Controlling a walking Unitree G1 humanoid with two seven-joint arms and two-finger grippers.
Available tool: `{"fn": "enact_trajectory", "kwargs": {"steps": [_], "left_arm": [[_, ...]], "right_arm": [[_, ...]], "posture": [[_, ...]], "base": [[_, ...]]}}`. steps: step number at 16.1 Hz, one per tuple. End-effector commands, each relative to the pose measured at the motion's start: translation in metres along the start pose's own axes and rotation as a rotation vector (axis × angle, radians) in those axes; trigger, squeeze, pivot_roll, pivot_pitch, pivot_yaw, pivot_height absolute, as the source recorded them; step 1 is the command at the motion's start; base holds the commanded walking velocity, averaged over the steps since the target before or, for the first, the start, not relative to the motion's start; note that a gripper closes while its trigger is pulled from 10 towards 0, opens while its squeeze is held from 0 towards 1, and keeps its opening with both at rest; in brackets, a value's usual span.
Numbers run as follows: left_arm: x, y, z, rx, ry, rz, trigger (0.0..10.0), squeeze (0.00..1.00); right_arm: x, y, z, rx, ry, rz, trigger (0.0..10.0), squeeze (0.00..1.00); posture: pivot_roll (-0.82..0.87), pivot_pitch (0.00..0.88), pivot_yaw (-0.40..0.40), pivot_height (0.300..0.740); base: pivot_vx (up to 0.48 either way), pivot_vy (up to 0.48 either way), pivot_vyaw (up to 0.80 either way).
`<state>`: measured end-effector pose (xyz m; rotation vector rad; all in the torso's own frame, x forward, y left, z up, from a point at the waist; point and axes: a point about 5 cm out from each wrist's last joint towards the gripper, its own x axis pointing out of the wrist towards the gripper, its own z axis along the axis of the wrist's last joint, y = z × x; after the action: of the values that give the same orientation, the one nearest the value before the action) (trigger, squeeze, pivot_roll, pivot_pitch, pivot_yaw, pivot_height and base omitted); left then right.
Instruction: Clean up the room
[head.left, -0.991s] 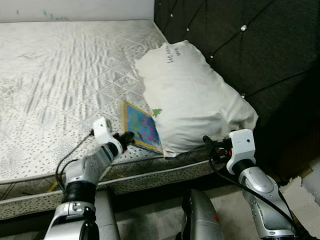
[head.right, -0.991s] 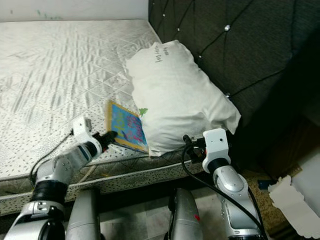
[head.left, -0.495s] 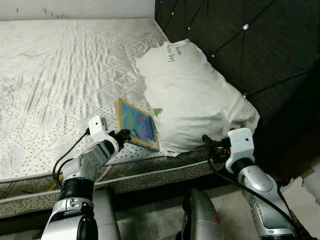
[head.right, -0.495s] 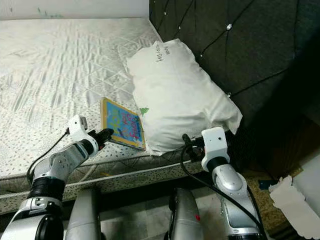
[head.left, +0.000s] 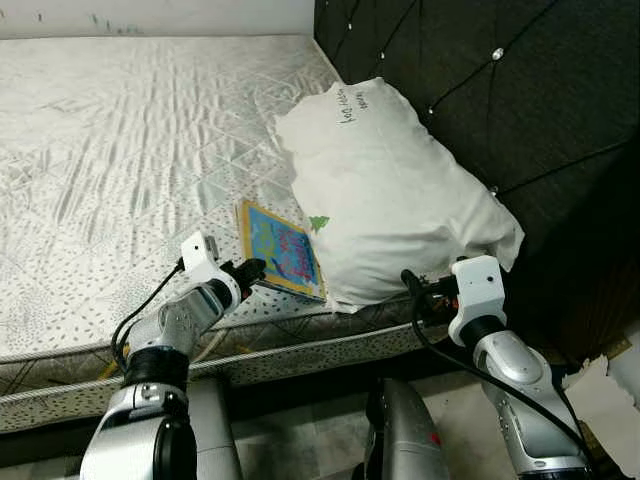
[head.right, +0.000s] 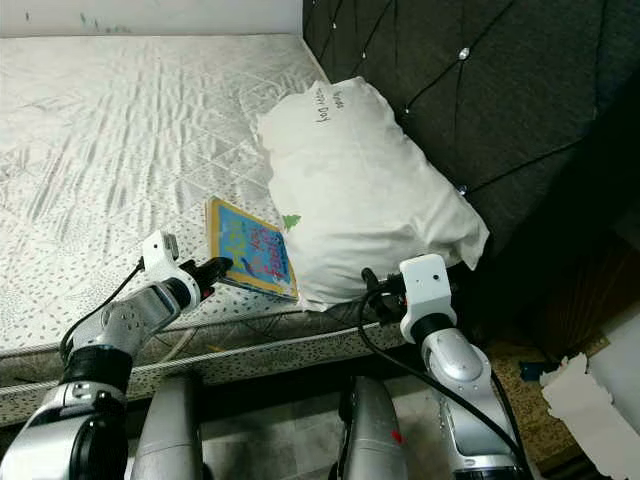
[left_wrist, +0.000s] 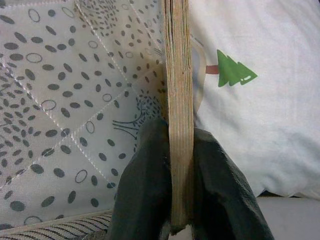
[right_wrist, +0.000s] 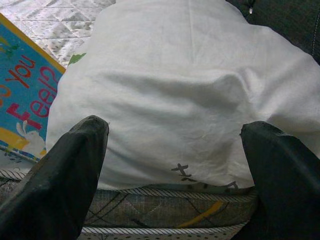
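Note:
A thin colourful picture book (head.left: 281, 251) lies on the mattress (head.left: 120, 150) near its front edge, partly tucked beside a large white pillow (head.left: 385, 195). My left gripper (head.left: 250, 270) is shut on the book's near corner; in the left wrist view both black fingers (left_wrist: 147, 190) pinch the book's edge (left_wrist: 179, 100). My right gripper (head.left: 412, 285) is open in front of the pillow's (right_wrist: 190, 100) front edge, with one finger (right_wrist: 60, 170) to either side and nothing between them.
A dark tufted headboard (head.left: 500, 90) rises behind the pillow. The bed's piped side edge (head.left: 300, 350) runs below both grippers. White crumpled paper (head.left: 605, 400) lies on the floor at the far right.
The book, held in my left gripper, has shifted a little to the left away from the pillow and then settled. The right gripper has barely moved.

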<state>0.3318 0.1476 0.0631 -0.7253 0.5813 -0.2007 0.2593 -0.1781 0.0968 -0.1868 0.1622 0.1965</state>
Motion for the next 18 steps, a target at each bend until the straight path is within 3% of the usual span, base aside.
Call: {"fn": "enact_trajectory", "kwargs": {"steps": [1,6,9,12,13,14,18], "left_arm": [[0.004,-0.007,-0.004,0.006,0.029,-0.033,10.0,0.0],[0.007,-0.013,-0.006,-0.006,0.044,-0.061,10.0,0.0],[0.009,-0.017,-0.021,0.007,0.106,-0.08,10.0,0.0],[0.009,-0.013,-0.014,-0.01,0.075,-0.06,10.0,0.0],[0.008,-0.009,-0.008,-0.004,0.057,-0.045,10.0,0.76],[0.006,-0.006,-0.002,-0.011,0.04,-0.04,10.0,1.0],[0.002,0.005,0.014,-0.014,-0.01,-0.005,10.0,1.0]], "right_arm": [[0.001,-0.003,0.004,-0.018,-0.016,-0.001,10.0,0.0],[0.003,-0.001,0.005,-0.026,-0.021,0.007,10.0,0.0],[0.004,0.0,0.005,-0.028,-0.021,0.008,10.0,0.0],[0.004,0.0,0.005,-0.029,-0.023,0.005,10.0,0.0],[0.004,0.0,0.005,-0.029,-0.023,0.004,10.0,0.0],[0.004,0.0,0.005,-0.029,-0.023,0.004,10.0,0.0],[0.005,0.0,0.005,-0.036,-0.023,0.01,10.0,0.0]], "posture": [[-0.08,0.0,-0.076,0.561],[-0.08,0.0,-0.077,0.561],[-0.07,0.0,-0.078,0.561],[-0.08,0.0,-0.078,0.561],[-0.08,0.0,-0.078,0.561],[-0.07,0.0,-0.078,0.561],[-0.07,0.0,-0.081,0.561]], "base": [[0.0,0.0,0.0],[0.0,0.0,0.0],[0.0,0.0,0.0],[0.0,0.0,0.0],[0.0,0.0,0.0],[0.0,0.0,0.0],[0.0,0.0,0.0]]}}
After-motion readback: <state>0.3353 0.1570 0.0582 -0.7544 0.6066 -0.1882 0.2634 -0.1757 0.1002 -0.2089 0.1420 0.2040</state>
